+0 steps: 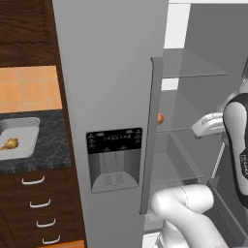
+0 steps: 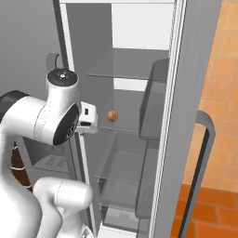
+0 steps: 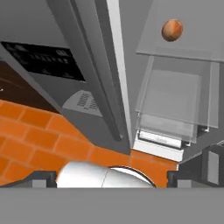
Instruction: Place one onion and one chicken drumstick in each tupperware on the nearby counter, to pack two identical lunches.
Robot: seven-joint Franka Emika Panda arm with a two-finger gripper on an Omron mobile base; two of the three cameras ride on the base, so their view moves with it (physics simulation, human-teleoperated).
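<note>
Onion [image 2: 112,115] sitting on a glass shelf [image 2: 122,128] inside the open fridge, drumstick [image 1: 9,143] lying in the tupperware [image 1: 24,138] on the bench [image 1: 48,150], pincer being wide open.

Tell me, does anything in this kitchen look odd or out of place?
Mildly, yes. The fridge door stands open, and a lone onion sits on a glass shelf inside. On the counter, a tupperware holds just a chicken drumstick. Nothing looks spilled or damaged.
</note>
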